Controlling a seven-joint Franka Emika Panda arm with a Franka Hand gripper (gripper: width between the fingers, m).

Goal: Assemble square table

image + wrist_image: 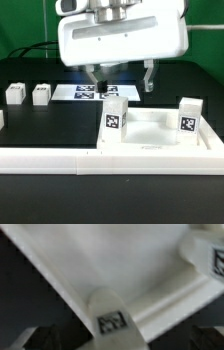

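Observation:
The white square table top (150, 128) lies inside the rail's corner with its underside up. Two white legs with tags stand upright in its sockets, one at the exterior view's left (113, 114) and one at the right (188, 115). My gripper (121, 80) hangs open just above and behind the left leg, holding nothing. The wrist view is blurred. It shows the top's panel (110, 263), the left leg (110, 314) between my dark fingers (45, 338), and the other leg (205, 252). My gripper (125, 341) touches nothing.
Two loose white legs (14, 93) (41, 93) lie at the exterior view's left on the black table. The marker board (80, 92) lies behind the gripper. A long white low rail (60, 155) runs along the front.

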